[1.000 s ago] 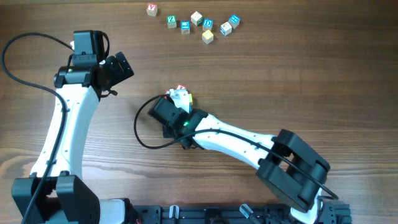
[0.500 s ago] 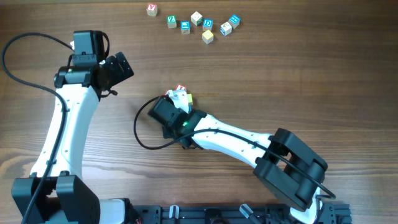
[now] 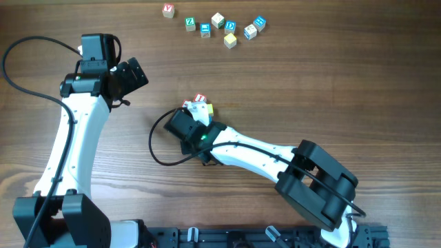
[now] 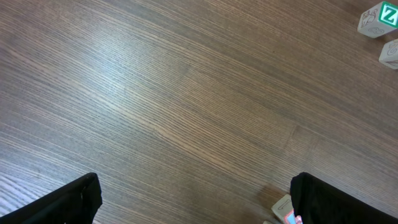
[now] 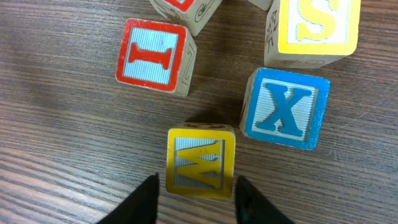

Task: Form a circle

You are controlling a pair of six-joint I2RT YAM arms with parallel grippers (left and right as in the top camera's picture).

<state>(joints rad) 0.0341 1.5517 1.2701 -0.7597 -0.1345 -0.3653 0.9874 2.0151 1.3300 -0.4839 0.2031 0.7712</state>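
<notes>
The circle lies near the middle of the table, right at the tip of the right arm, which partly covers it in the overhead view. The right wrist view shows it close. The yellow cube is the nearest one, and its letter reads as W or M. Just behind it to the right stands the blue X cube, almost touching its corner. To the left, a little apart, is the red I cube. Behind these are the yellow S cube and a red-edged cube cut by the frame. A patch of bare wood is between them.

The right gripper is partly open, with one finger on each side of the yellow cube's near edge. A thin strip of wood shows on one side, so it does not clamp the cube.

The left gripper hangs well apart to the left, and its jaws are spread wide over bare wood.

The loose cubes lie in a rough row by the far edge, the green Z cube among them.
</notes>
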